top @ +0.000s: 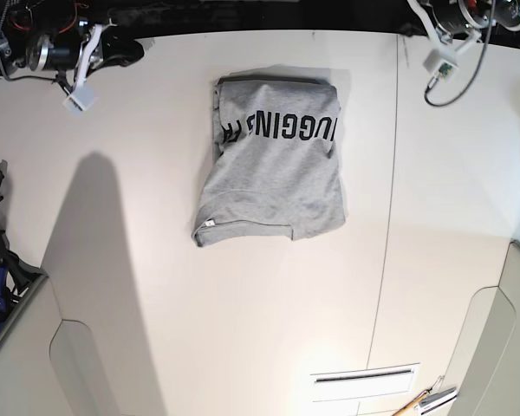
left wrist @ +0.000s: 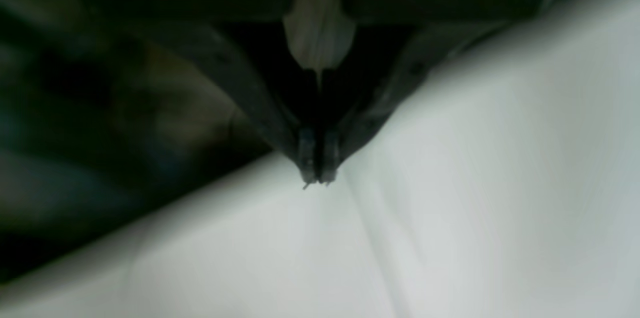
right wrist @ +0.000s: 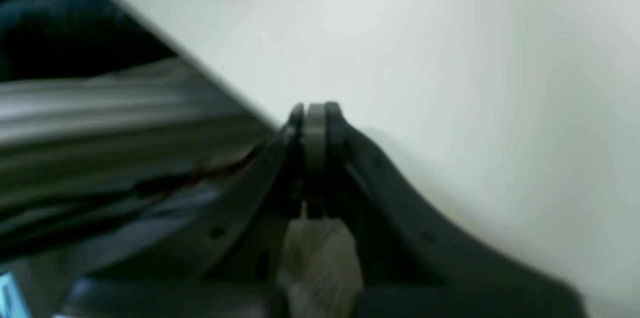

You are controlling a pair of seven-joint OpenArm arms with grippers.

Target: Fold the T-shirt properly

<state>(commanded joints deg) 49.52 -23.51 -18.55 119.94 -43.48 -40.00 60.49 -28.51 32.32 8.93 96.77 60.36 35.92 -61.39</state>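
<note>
Folded T-shirt (top: 271, 169) flat on white surface (top: 243, 329), well apart from left gripper (left wrist: 318, 178) and right gripper (right wrist: 315, 113), both pressed together, holding nothing.

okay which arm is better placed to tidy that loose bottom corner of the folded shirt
Probably the right. The T-shirt lies folded mid-table, its loose corner toward the base view's left, the right arm's side. Both pincers, right pincer and left pincer, are shut and pulled back at the table edge.

The right end effector (right wrist: 315, 158), jaws closed together, hangs over the white table (right wrist: 450, 58).
</note>
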